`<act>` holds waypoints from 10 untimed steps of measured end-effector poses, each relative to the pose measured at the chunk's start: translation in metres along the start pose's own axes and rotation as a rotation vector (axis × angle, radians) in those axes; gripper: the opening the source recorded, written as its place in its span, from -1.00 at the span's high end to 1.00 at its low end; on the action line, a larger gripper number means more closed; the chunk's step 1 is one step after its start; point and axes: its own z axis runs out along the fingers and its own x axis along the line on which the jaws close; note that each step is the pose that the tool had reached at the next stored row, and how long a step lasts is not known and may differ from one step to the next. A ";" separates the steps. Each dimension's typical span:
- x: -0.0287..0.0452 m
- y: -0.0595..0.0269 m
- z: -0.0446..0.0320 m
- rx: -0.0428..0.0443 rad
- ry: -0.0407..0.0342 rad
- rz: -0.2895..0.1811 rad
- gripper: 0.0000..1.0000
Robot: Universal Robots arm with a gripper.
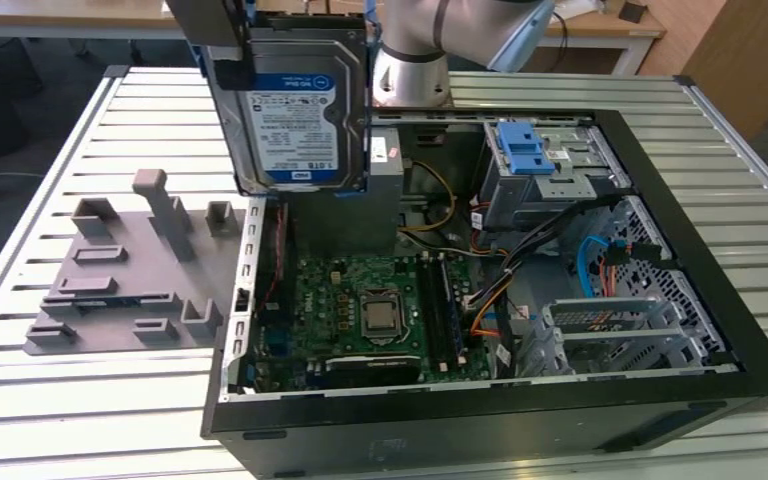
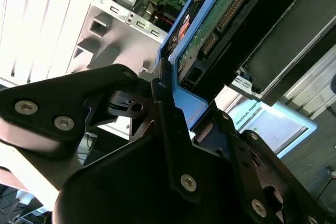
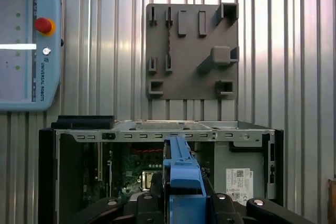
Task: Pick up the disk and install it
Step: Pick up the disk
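Observation:
The disk [image 1: 297,110], silver with a blue-and-white label and blue side rails, hangs upright in the air over the edge of the open computer case [image 1: 704,270] on the exterior view's left. My gripper [image 1: 233,60] is shut on its upper end. In the second wrist view the black fingers [image 2: 164,109] clamp the blue rail [image 2: 185,104], and the disk's green circuit side [image 2: 220,19] faces the camera. In the first wrist view the disk's blue rail [image 3: 181,166] sticks out from the gripper [image 3: 181,205] above the case interior.
Inside the case lie a green motherboard [image 1: 371,300], a silver cage with a blue latch [image 1: 531,150], a grey metal box with a white sticker [image 3: 239,174] and loose cables. A grey fixture plate [image 1: 131,270] sits on the slatted table beside the case. A teach pendant [image 3: 26,40] lies farther off.

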 end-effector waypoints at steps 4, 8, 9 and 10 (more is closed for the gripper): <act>0.0020 -0.0096 -0.0002 0.0001 -0.0001 0.000 0.27; 0.0032 -0.0212 -0.0006 0.0001 -0.0001 0.000 0.27; 0.0032 -0.0243 -0.0006 0.0001 -0.0001 0.000 0.27; 0.0032 -0.0277 -0.0007 0.0001 -0.0001 0.000 0.27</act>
